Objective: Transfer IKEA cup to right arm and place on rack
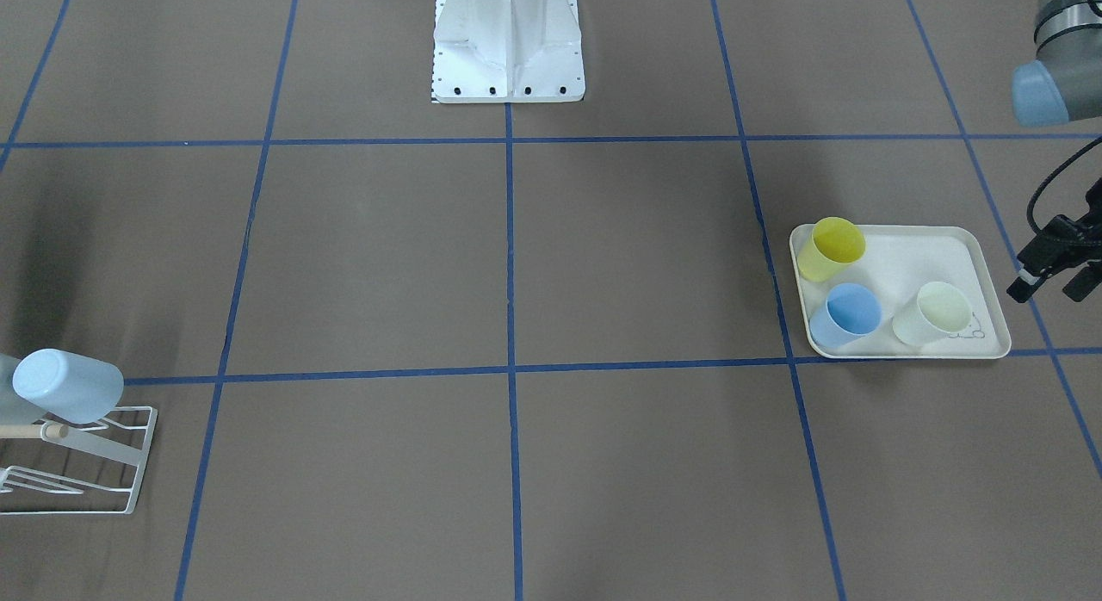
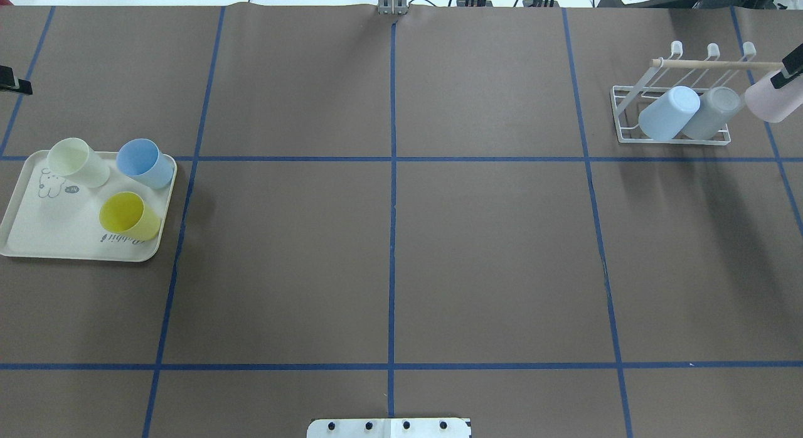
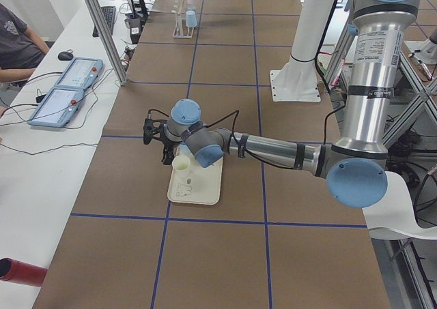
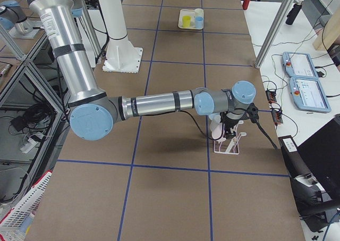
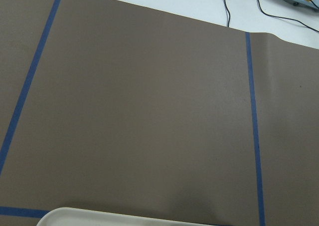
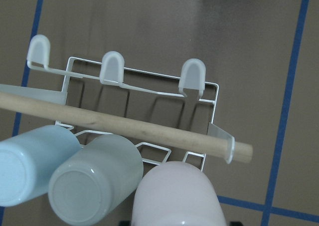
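Front-facing: the left hand (image 1: pixel 1052 287) hangs beside the tray (image 1: pixel 913 257), fingers apart, holding nothing. Three cups stand on the tray: a yellow cup (image 1: pixel 831 248), a blue cup (image 1: pixel 845 315) and a pale green cup (image 1: pixel 934 315). The rack (image 1: pixel 129 463) carries a pale blue cup (image 1: pixel 69 384).

Overhead: the right hand (image 2: pixel 784 80) is at the rack's outer end with the pink cup (image 2: pixel 775 99). A grey-blue cup (image 2: pixel 712 112) sits on the rack next to the pale blue one.

Side views: the arms are well apart at opposite ends of the tabletop. Neither hand's state is read from here.

Right wrist: the pink cup fills the lower frame, bottom towards the camera, just under the dowel (image 6: pixel 149 131). Dark finger edges flank it, so the hand is judged clamped on it. Whether it has seated on a prong cannot be told.

Status: the hand-over is judged complete. Left to do: seat the cup and let go.
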`<state>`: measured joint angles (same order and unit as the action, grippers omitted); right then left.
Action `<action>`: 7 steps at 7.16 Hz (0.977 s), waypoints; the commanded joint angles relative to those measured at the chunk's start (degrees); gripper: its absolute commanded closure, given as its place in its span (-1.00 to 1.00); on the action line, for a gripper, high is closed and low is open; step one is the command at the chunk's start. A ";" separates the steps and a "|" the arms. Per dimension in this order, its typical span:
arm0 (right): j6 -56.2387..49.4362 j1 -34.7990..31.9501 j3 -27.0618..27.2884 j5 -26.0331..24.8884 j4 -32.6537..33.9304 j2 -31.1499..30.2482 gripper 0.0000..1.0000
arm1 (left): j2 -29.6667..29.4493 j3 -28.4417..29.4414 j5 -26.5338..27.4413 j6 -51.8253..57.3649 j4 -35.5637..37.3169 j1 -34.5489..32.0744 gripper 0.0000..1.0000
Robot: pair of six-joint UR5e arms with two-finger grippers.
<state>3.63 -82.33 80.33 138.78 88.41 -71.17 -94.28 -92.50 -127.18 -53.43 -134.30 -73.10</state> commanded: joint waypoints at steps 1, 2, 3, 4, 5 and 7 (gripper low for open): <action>-0.12 1.12 -1.14 -0.35 -0.34 0.86 0.47 | -0.12 -0.05 0.00 -0.35 0.00 0.06 -1.00; -0.03 1.56 -1.14 -0.35 -0.43 0.86 0.14 | -0.03 -0.05 0.00 -0.36 0.00 0.06 -1.00; 0.49 2.52 -1.14 -0.44 -0.52 0.86 -0.58 | 0.06 -0.05 0.00 -0.27 0.00 0.06 -1.00; 0.59 2.62 -1.14 -0.52 -0.60 0.86 -0.97 | 1.63 0.04 0.00 0.17 0.00 0.32 -1.00; 0.59 2.62 -1.05 -0.53 -0.60 0.86 -0.98 | 1.81 0.04 0.09 0.26 0.17 1.02 -1.00; 0.59 2.62 -1.05 -0.53 -0.60 1.12 -0.98 | 4.44 0.04 2.44 5.05 1.31 2.35 -1.00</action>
<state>4.24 -79.76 79.30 138.26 87.77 -70.18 -91.32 -92.43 -126.46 -51.75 -133.87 -71.33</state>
